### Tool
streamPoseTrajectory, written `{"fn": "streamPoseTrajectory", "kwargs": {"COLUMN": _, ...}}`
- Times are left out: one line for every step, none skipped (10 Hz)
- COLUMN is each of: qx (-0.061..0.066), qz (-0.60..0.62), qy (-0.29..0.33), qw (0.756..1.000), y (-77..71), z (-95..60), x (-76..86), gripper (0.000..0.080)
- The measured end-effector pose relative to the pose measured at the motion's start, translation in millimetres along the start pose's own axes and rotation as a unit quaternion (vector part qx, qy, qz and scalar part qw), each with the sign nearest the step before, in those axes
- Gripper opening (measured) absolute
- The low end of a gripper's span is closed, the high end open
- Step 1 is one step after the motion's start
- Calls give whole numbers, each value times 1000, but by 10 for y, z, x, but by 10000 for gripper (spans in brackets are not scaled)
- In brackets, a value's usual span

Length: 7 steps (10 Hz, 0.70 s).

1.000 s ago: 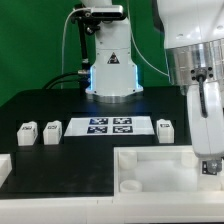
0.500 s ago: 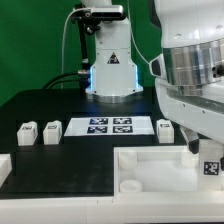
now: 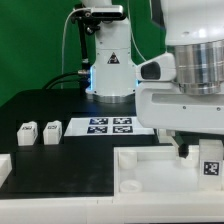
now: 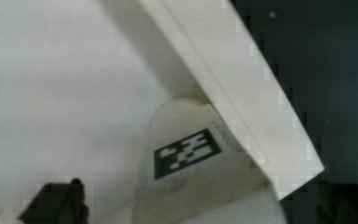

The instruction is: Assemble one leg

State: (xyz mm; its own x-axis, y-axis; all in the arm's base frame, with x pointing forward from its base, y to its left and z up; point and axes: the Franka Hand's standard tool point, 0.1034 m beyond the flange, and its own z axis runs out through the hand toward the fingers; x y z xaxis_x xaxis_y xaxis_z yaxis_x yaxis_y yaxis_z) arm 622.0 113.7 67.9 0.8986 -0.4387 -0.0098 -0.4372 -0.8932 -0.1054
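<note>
Reading outward from the hand, you get these entries:

Gripper: low over the large white panel at the exterior view's right; the bulky wrist housing hides most of it. Two dark fingertips show in the wrist view, so the fingers are apart, and nothing is visibly clamped.

Leg: a tagged white post standing inside the panel against its raised wall; the exterior view shows the same tag face at. It looks upright, long axis vertical, though you cannot confirm it is seated in a socket.

Key relation: the leg lies between the hand's open fingers. Contact cannot be told. You have one arm only, so no choice of hand.

Spare legs: two more alike stand side by side, at the exterior view's left on the black table.

Marker board: flat, beyond the panel.

Judgement: the fingers are already on either side of the leg for a grasp along its vertical axis.
</note>
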Motion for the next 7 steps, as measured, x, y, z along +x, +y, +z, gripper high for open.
{"fn": "streamPoseTrajectory", "kwargs": {"qx": 1, "qz": -3, "qy": 0, "qw": 1000, "y": 3, "z": 5, "x": 2, "gripper": 649}}
{"fn": "streamPoseTrajectory", "kwargs": {"qx": 1, "qz": 18, "qy": -1, "qw": 1000, "y": 3, "z": 10, "x": -1, "gripper": 506}}
{"fn": "streamPoseTrajectory", "kwargs": {"qx": 1, "qz": 26, "qy": -1, "qw": 1000, "y": 4, "z": 11, "x": -1, "gripper": 506}}
{"fn": "streamPoseTrajectory", "kwargs": {"qx": 2, "qz": 77, "qy": -2, "qw": 997, "y": -2, "z": 15, "x": -6, "gripper": 313}}
{"fn": "streamPoseTrajectory", "kwargs": {"qx": 4, "qz": 143, "qy": -3, "qw": 990, "y": -4, "z": 15, "x": -5, "gripper": 289}}
{"fn": "streamPoseTrajectory", "kwargs": {"qx": 5, "qz": 184, "qy": -3, "qw": 983, "y": -4, "z": 15, "x": -5, "gripper": 289}}
{"fn": "streamPoseTrajectory", "kwargs": {"qx": 6, "qz": 253, "qy": -4, "qw": 967, "y": -15, "z": 19, "x": -3, "gripper": 289}}
